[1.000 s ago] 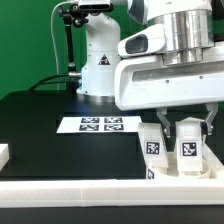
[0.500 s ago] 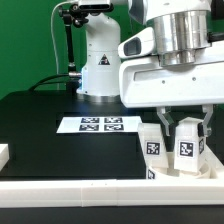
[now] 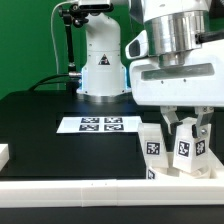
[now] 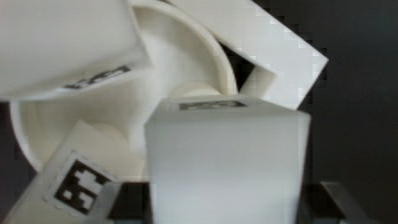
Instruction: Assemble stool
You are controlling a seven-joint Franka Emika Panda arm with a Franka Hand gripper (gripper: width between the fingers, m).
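Note:
My gripper [image 3: 186,132] is shut on a white oblong stool leg [image 3: 187,152] with a black-and-white tag, held upright at the exterior view's right. A second tagged leg [image 3: 152,146] stands just beside it, toward the exterior view's left. The round white seat [image 3: 168,176] lies under both, mostly hidden. In the wrist view the held leg [image 4: 231,160] fills the middle between my dark fingers [image 4: 166,203], with the gripper [image 4: 240,205] around it. The seat's curved rim [image 4: 178,50] lies behind it. More tagged legs [image 4: 71,60] lean around it.
The marker board [image 3: 100,124] lies flat on the black table, mid-scene. A white rail [image 3: 90,190] runs along the front edge. A small white block [image 3: 3,153] sits at the exterior view's far left. A white robot base [image 3: 100,60] stands at the back.
My hand's body has shifted toward the exterior view's right over the leg. The held leg and the leg beside it have stayed nearly in place.

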